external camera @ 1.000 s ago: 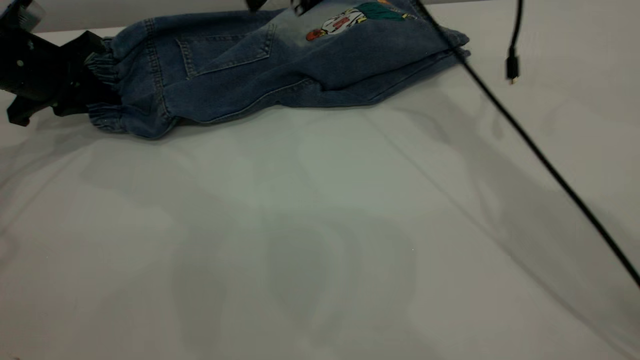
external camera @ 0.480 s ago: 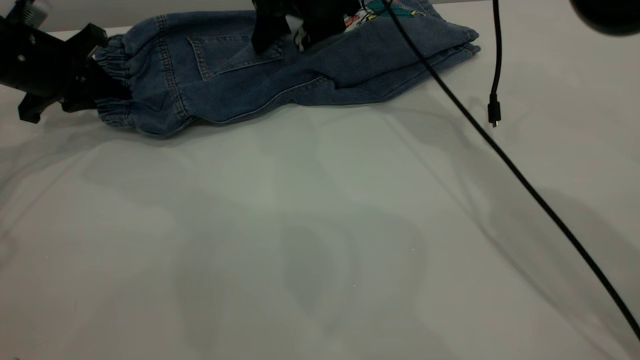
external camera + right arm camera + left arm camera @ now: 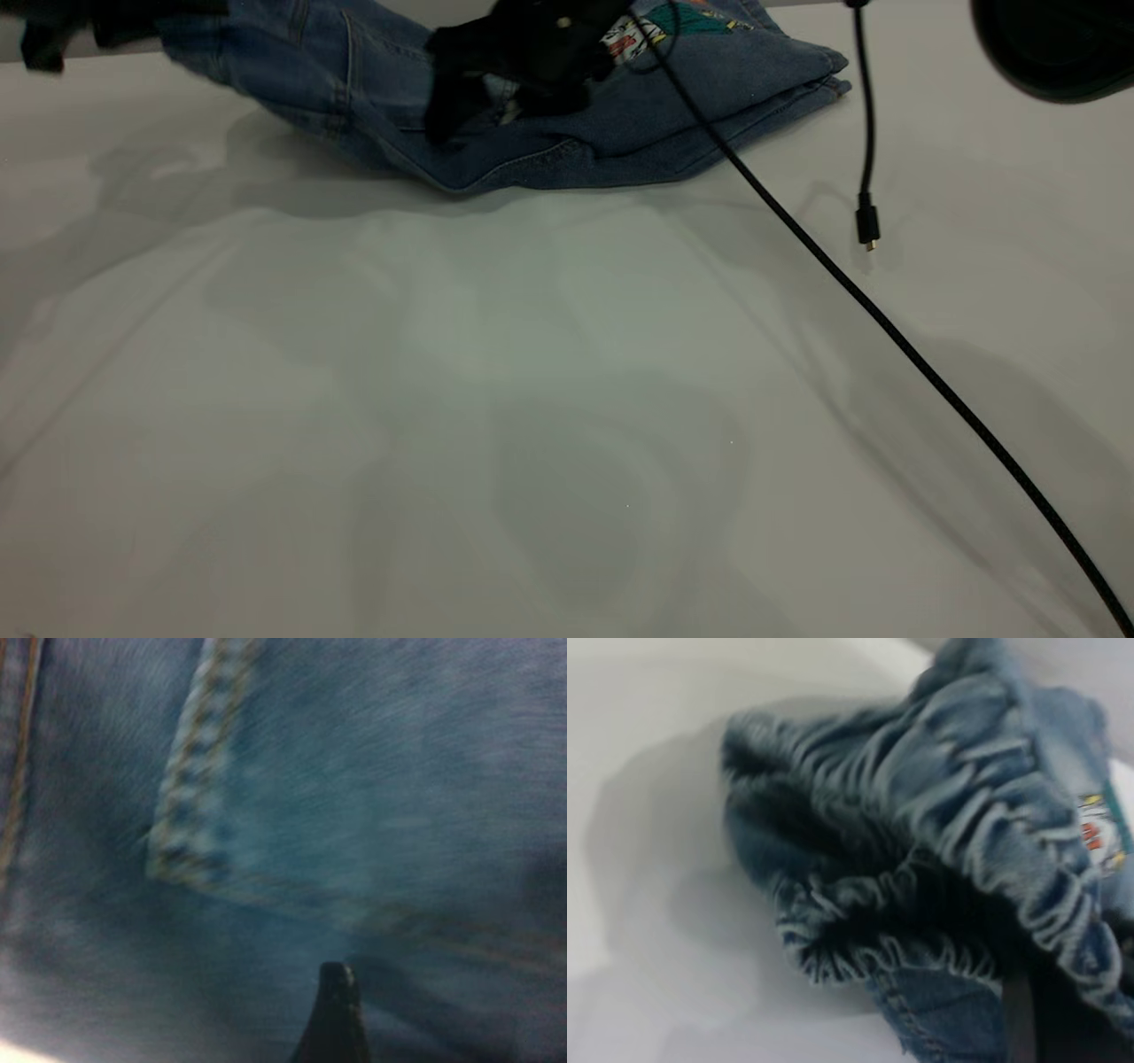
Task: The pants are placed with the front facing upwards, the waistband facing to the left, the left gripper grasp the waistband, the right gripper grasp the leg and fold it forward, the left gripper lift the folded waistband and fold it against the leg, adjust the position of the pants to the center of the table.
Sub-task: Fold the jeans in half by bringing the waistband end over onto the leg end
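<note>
The blue denim pants (image 3: 620, 106) lie folded lengthwise at the table's (image 3: 532, 372) far edge, cartoon print (image 3: 633, 31) on top. My left gripper (image 3: 133, 18) is at the upper left edge of the exterior view, shut on the ruched waistband (image 3: 957, 815). It holds that end in the air, and the cloth slopes down from it. My right gripper (image 3: 483, 99) rests on the middle of the pants beside a pocket seam (image 3: 190, 788), open, with one finger (image 3: 335, 1001) against the denim. The leg (image 3: 762, 71) lies flat at the right.
A black cable (image 3: 886, 328) runs across the right side of the table from the right arm. A second short lead ends in a plug (image 3: 866, 226) hanging just above the surface. A dark round part of the rig (image 3: 1054, 44) fills the upper right corner.
The left gripper has lifted the waistband off the table. The right gripper has come down onto the middle of the pants. The hanging plug has sunk lower.
</note>
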{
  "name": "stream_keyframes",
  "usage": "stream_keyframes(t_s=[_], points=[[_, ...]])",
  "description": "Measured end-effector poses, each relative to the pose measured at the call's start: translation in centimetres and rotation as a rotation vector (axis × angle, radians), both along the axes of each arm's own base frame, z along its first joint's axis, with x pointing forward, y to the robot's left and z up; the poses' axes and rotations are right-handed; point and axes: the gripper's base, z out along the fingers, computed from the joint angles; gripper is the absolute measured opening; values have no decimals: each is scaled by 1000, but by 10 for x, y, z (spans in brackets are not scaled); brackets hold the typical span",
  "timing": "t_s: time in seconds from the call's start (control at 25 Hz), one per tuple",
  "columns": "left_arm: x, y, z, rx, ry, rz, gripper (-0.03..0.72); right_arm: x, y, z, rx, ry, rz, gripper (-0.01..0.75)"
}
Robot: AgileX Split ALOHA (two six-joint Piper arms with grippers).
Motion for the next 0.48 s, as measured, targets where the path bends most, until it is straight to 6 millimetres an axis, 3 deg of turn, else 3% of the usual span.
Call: stream_keyframes(t_s=[0.28,0.48], points=[[11,2,18,1,-54,-1,76,-41,51,0,-7,41,138,526],[16,1,26,-13,-83,-24,76,-53,68,10,10,26,180,526]])
